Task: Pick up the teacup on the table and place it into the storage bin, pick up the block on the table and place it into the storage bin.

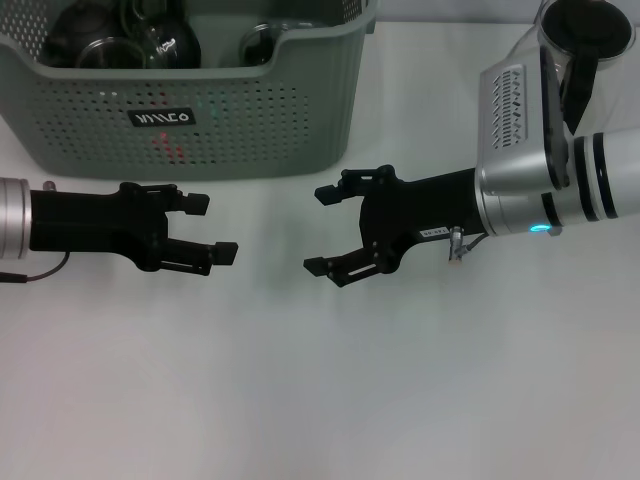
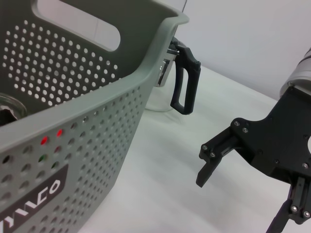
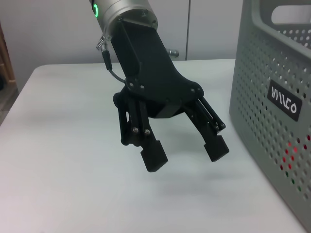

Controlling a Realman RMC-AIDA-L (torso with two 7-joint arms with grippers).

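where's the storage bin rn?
Head view: the storage bin sits at the table's far edge, left of centre, just beyond the open left tool; the open right tool hovers nearer, to its right.

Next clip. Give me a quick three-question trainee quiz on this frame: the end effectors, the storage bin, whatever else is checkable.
1. True or false: the left end effector is holding a block.
2. The storage bin stands where? A) beyond both end effectors B) between them C) under the right arm
3. Fill in: the right end effector has its fingers ____.

Key
1. False: it is open and empty above the table.
2. A. Glassware already lies inside it.
3. Open, holding nothing; the two end effectors face each other, apart.
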